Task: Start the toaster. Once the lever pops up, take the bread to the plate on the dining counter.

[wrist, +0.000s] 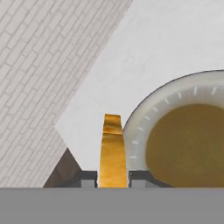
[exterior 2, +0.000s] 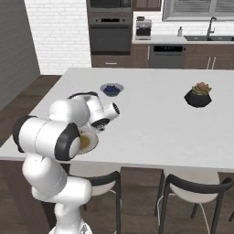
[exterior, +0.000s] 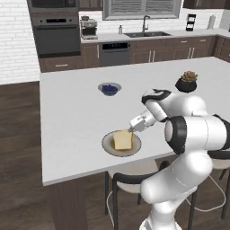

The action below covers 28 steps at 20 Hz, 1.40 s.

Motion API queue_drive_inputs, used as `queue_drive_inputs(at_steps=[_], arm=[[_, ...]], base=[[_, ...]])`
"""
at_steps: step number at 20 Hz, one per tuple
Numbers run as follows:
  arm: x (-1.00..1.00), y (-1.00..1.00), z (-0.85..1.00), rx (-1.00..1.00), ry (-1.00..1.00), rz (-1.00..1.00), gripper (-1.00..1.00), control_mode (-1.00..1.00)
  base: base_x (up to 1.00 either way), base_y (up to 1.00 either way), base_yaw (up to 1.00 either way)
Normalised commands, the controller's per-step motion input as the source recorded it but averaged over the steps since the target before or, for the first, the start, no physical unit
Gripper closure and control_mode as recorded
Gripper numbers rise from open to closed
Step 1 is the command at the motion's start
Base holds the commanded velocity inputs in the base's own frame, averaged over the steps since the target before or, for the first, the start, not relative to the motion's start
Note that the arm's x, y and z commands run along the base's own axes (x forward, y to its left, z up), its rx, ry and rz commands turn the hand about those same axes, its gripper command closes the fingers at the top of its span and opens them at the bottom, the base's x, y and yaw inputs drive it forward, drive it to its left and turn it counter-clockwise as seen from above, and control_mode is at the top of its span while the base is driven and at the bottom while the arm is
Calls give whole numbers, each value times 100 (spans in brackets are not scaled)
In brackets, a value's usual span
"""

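Observation:
The golden-tan bread (exterior: 122,139) stands on edge over the grey-beige plate (exterior: 108,144), near the front edge of the white dining counter (exterior: 72,112). My gripper (exterior: 131,129) is shut on the slice's upper right corner. In the hand view the bread (wrist: 112,144) rises edge-on between my fingertips (wrist: 88,178), gripper (wrist: 113,177), with the plate's rim (wrist: 144,116) just to its right. The right base view shows a part of the plate (exterior 2: 93,142) behind my arm. The toaster is out of view.
A small bowl of blue berries (exterior: 109,88) sits further back on the counter, and a potted plant (exterior: 187,81) stands at the right. Dark-framed stools (exterior 2: 196,194) are tucked under the front edge. The oven and sink counter line the far wall.

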Motion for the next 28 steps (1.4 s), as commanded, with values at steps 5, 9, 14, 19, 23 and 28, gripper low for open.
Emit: queue_drive_inputs(at_steps=[5, 9, 14, 19, 23, 28], arm=[[9, 0, -26, 0, 0, 1, 100, -100], [14, 0, -17, 0, 0, 0, 100, -100], [19, 0, -9, 0, 0, 0, -100, -100], [2, 0, 0, 0, -3, 0, -100, -100], [0, 0, -4, -6, -4, 0, -100, -100], [0, 0, -3, -13, -5, -2, -100, -100]], base=[[0, 0, 0], [0, 0, 0], [0, 0, 0], [0, 0, 0], [0, 0, 0], [0, 0, 0]])
